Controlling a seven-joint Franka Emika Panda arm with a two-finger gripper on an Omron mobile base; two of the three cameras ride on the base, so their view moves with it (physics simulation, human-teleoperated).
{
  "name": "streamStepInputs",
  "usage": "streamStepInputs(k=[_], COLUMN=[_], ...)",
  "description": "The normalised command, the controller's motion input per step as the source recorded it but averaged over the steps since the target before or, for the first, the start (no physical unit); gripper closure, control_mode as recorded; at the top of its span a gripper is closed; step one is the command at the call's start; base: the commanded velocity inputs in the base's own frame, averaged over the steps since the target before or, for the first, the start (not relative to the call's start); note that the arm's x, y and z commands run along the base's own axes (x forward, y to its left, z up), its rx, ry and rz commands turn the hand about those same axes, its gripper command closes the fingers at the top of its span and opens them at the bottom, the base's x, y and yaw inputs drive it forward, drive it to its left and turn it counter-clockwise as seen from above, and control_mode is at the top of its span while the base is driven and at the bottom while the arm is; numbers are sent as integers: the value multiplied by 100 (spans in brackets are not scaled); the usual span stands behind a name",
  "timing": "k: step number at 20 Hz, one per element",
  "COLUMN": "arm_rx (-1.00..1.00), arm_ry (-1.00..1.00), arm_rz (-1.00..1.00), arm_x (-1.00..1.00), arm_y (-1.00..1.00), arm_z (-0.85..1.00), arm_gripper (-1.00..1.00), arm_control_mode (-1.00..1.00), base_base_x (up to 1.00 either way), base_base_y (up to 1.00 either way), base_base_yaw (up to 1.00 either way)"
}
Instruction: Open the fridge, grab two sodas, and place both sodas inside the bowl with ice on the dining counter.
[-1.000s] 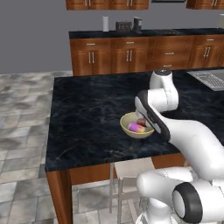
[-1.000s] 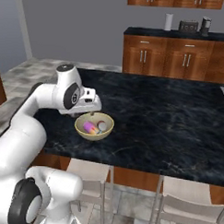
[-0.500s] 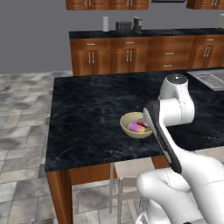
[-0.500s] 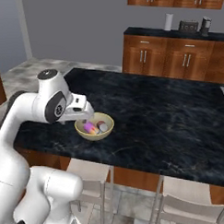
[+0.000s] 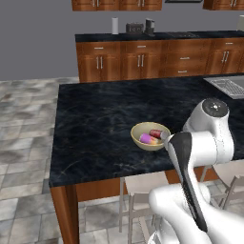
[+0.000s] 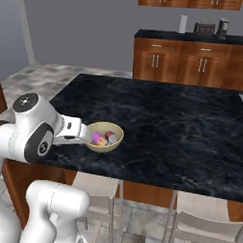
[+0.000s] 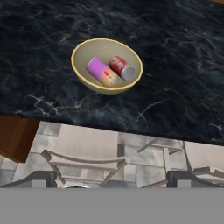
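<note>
Two soda cans, red (image 7: 121,67) and purple-pink (image 7: 101,72), lie side by side in our tan bowl (image 7: 83,50) on the dining counter (image 7: 175,52), upper middle of the hand view. The right base view shows the gripper beside the bowl; it's open and empty.

Pale stools (image 5: 145,183) underneath; back cabinets (image 5: 143,59); sink (image 5: 228,86); paper-towel roll (image 6: 183,23)

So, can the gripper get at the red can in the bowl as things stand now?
Probably yes. The red can lies on top in the bowl, beside the purple can, with nothing over it, and the gripper looks down at it.
</note>
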Motion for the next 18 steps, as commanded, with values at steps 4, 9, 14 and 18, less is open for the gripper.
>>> streamStepInputs(k=[4,9,14,18], arm_rx=[0,0,0,0], arm_ry=[-6,-8,-11,-16], arm_rz=[0,0,0,0], arm_x=[-18,-26,-34,-48], arm_y=[0,0,0,0], arm_z=[1,0,0,0], arm_gripper=[-100,-100,-100,-100], arm_control_mode=[-100,-100,-100,-100], base_base_x=[0,0,0,0], base_base_y=[0,0,0,0], base_base_yaw=[0,0,0,0])
